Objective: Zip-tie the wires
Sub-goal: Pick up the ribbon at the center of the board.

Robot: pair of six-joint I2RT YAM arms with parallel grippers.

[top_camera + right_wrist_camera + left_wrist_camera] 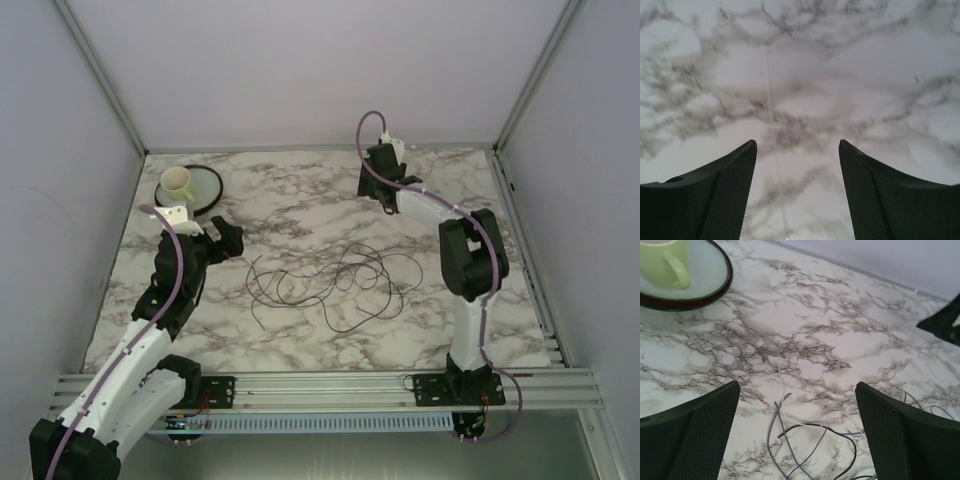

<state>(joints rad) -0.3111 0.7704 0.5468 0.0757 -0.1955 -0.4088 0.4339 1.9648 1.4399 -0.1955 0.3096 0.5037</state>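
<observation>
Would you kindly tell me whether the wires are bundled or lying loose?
Loose: the wires sprawl in open, separate loops across the marble table, with no tie visible around them.

Surface: white marble pattern, grey-black veining. Wires: dark grey-black, a few paler strands in the left wrist view. Cup: pale yellow-green. Plate: pale centre, dark brown rim. Arms: white and black, purple cables. Left hand and right hand: black, fine mesh-textured fingers.

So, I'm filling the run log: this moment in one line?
wires: loose, untied | left fingers: open, empty | right fingers: open, empty
</observation>
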